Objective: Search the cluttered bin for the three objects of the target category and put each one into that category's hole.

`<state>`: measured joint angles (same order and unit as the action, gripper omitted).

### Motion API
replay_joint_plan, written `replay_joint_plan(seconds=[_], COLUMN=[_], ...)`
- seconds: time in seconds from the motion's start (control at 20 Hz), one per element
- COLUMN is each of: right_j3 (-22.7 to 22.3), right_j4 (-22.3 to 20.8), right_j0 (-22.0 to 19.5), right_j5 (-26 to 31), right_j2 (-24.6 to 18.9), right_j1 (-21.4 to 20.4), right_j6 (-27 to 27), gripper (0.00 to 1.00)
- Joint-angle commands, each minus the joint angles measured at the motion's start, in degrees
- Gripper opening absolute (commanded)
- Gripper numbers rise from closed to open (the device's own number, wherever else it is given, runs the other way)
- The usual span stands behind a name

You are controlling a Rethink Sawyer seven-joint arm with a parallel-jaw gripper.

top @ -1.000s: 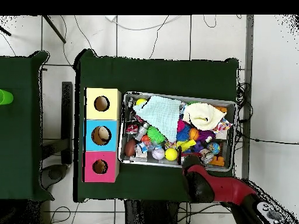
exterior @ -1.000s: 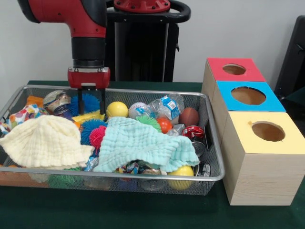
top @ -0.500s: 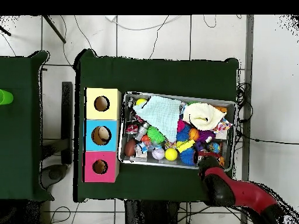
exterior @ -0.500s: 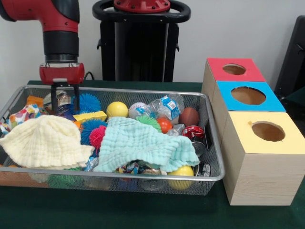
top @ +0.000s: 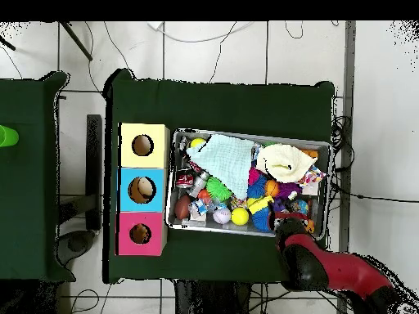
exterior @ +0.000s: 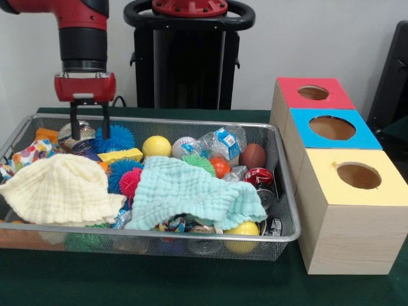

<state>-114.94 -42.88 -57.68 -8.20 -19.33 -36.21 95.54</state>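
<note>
End effector (exterior: 89, 131) open, empty, above bin (exterior: 280, 191)

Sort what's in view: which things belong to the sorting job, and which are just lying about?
Job: gripper, open over the wire bin; red box, blue box, yellow box, each with a hole.
Lying about: cream cloth, mint cloth, side table.

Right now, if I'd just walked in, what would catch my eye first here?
Probably the wire bin heaped with bright balls and spiky toys, half buried under a pale yellow cloth and a mint green cloth. Above its far left corner hangs the red arm's gripper, fingers apart. Right of the bin stand three wooden boxes with holes: red-topped box, blue-topped box, yellow-topped box.
</note>
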Motion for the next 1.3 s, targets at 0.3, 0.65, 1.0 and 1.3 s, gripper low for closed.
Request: replay_joint_plan(seconds=[0.3, 0.65, 1.0, 1.3], right_j3=[-2.1, -7.6, -10.5, -8.4], right_j4=[1.0, -0.3, -1.0, -2.8], right_j0=[11.6, 3.5, 3.6, 3.0], right_j5=[-1.6, -7.2, -9.3, -9.3], right_j2=[6.9, 1.6, 3.7, 4.8], right_j1=[-4.1, -2.6, -5.5, -2.9], right_j6=[7.9, 12.0, 9.7, 7.0], gripper=[1.0, 1.0, 1.0, 1.0])
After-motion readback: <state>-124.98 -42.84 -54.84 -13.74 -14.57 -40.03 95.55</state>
